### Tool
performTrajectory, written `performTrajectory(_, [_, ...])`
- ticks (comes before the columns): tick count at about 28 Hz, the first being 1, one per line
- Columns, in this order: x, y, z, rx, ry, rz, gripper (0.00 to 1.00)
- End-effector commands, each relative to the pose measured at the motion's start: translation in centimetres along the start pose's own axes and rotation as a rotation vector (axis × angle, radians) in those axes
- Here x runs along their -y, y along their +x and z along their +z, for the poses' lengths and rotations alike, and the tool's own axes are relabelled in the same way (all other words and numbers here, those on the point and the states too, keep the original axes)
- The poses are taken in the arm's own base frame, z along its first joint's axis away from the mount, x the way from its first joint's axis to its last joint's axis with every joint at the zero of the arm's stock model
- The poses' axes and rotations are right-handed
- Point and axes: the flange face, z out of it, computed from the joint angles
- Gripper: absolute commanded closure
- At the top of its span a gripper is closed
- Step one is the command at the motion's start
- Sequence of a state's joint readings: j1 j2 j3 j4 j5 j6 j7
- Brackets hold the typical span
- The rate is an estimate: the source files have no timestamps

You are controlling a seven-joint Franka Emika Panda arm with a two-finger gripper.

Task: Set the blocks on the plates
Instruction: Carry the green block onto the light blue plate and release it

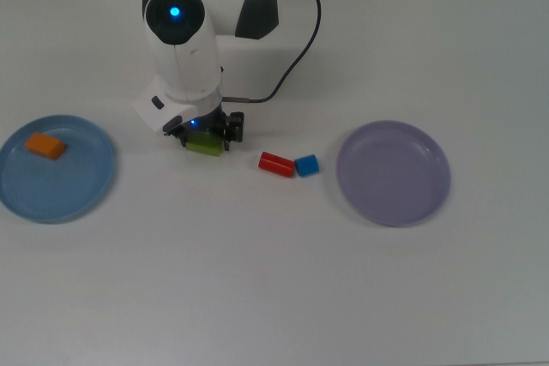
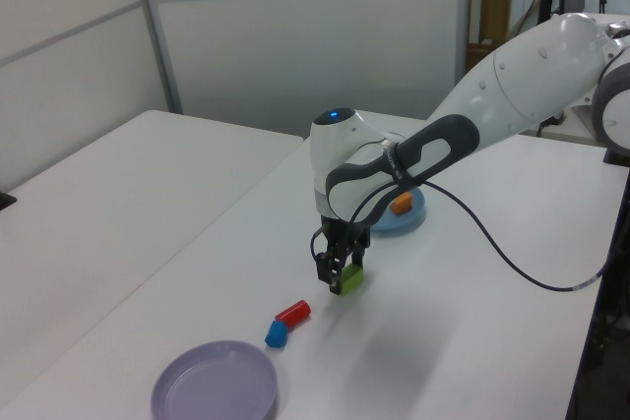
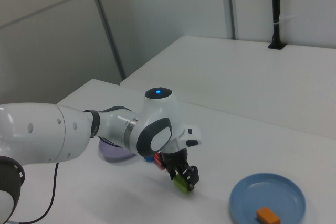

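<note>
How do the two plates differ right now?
The light blue plate holds the orange block; the lavender plate holds nothing. In the top view the blue plate is at far left, cut by the frame edge; the lavender sits right of centre. Both are round, shallow and alike in size.

white table [image 1: 257, 280], 2 plates [image 1: 393, 173], blocks [image 1: 276, 164]
</note>
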State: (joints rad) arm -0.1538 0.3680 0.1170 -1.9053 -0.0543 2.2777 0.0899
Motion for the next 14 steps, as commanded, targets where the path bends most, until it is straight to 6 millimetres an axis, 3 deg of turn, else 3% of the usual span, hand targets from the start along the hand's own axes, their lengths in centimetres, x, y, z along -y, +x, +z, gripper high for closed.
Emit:
performTrajectory(1, [0.0, 0.1, -0.2, -0.032, -0.008, 0.016, 0.7])
performTrajectory(3, [-0.4, 0.3, -0.8, -0.042, -0.004, 0.028, 0.84])
performTrajectory(8, [-2.3, 1.3, -3.5, -0.086, -0.001, 0.065, 0.86])
performTrajectory(9, [-3.1, 1.9, -5.2, -0.113, -0.001, 0.079, 0.86])
performTrajectory(11, [-4.2, 2.5, -6.5, -0.125, -0.002, 0.093, 0.86])
performTrajectory(13, [-6.1, 3.4, -8.0, -0.159, -0.007, 0.118, 0.86])
performTrajectory(14, [-8.0, 4.1, -8.8, -0.181, -0.013, 0.139, 0.86])
